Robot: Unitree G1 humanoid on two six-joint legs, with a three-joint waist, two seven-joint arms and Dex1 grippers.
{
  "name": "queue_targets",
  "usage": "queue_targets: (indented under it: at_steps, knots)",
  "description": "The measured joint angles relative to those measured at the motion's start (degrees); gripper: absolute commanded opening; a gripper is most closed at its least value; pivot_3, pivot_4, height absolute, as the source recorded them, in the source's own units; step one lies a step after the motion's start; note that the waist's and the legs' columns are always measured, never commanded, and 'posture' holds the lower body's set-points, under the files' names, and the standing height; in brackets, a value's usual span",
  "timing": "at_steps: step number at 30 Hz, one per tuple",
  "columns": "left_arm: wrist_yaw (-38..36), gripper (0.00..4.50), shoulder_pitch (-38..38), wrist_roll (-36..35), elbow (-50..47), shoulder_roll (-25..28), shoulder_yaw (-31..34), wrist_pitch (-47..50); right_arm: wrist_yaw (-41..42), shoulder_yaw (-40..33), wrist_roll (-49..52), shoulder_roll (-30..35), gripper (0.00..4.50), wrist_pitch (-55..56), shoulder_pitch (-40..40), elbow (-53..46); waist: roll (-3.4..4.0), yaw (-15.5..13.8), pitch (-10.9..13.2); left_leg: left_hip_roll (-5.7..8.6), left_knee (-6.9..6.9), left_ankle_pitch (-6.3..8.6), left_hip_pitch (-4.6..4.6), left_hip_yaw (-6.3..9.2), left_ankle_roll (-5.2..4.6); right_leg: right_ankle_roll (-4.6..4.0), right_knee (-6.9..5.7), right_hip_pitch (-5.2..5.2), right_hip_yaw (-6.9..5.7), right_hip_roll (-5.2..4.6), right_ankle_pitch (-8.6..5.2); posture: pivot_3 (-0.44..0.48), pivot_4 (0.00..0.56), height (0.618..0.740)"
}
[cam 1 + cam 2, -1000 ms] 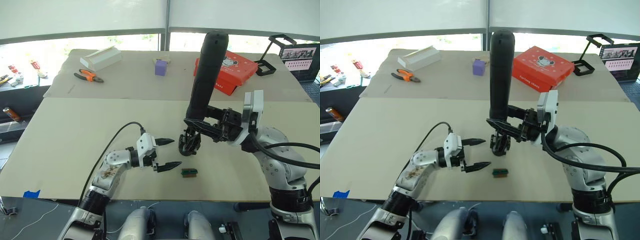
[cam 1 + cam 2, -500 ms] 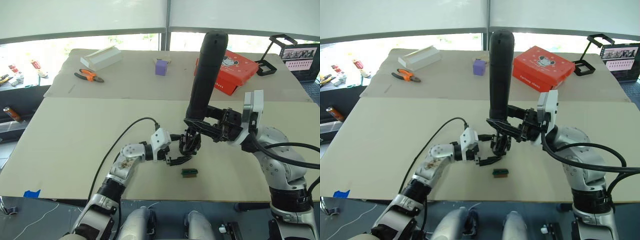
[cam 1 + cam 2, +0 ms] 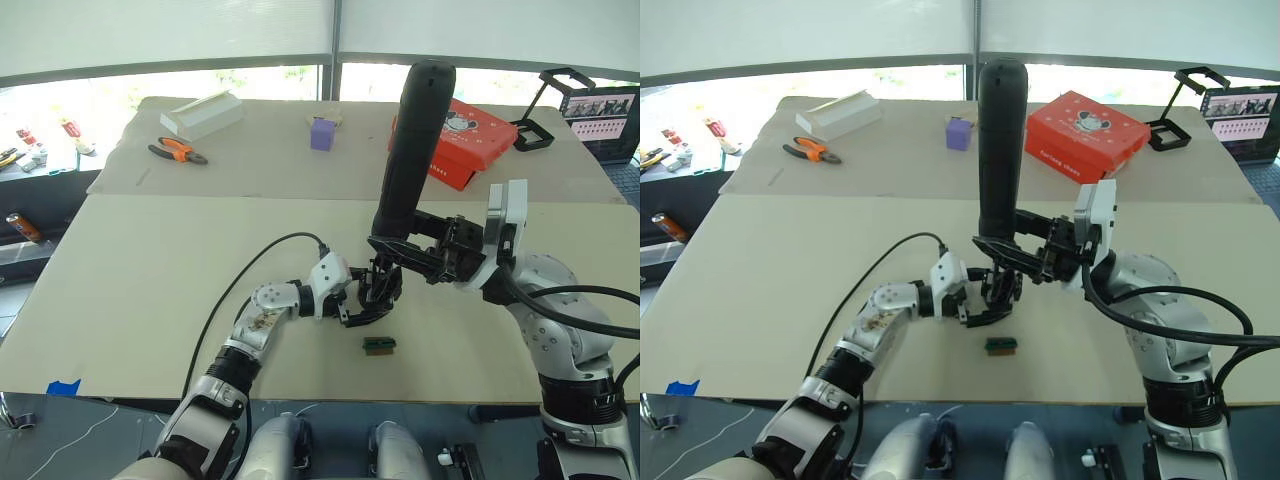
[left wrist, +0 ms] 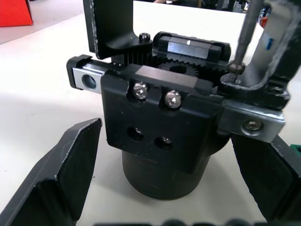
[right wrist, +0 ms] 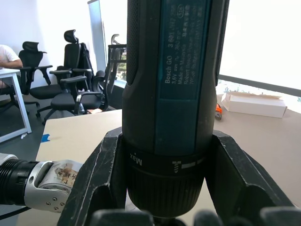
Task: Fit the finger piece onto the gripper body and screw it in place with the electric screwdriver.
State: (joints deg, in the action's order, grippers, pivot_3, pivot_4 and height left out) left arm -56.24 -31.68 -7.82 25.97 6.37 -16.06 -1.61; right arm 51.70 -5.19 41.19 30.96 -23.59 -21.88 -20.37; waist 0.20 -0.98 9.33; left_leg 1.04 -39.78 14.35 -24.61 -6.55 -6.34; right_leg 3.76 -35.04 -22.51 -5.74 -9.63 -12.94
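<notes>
The upright electric screwdriver (image 3: 408,150) is clasped by the right gripper (image 3: 400,256), its bit set on the gripper body (image 4: 164,136), which is flanked by the spread left gripper (image 3: 362,303).

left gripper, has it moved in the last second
Yes. The left gripper has come forward and rightward across the table toward the gripper body, now bracketing it, open. The green block stayed put.
</notes>
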Motion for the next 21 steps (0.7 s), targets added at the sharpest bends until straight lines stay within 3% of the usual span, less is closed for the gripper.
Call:
queue_targets:
  at_steps: [3, 21]
  knots:
    - [-0.1, 2.47, -0.2, 0.3, 0.6, -0.2, -0.2, -1.1, -0.4, -0.2, -0.1, 0.0, 1.94, 0.3, 0.0, -0.3, 0.0, -0.1, 0.0, 0.0, -0.01, 0.0, 0.0, 0.0, 0.0, 0.0, 0.0, 0.01, -0.01, -0.01, 0.01, 0.0, 0.15, 0.74]
    - [-0.4, 2.47, -0.4, 1.1, 1.3, -0.3, -0.2, -2.1, -2.0, 1.4, -2.8, -0.2, 1.94, 2.1, 1.2, -1.7, -0.05, 0.0, 0.0, -0.01, -0.03, 0.0, 0.02, 0.03, 0.0, -0.01, 0.01, 0.06, -0.06, 0.0, 0.02, 0.0, 0.15, 0.74]
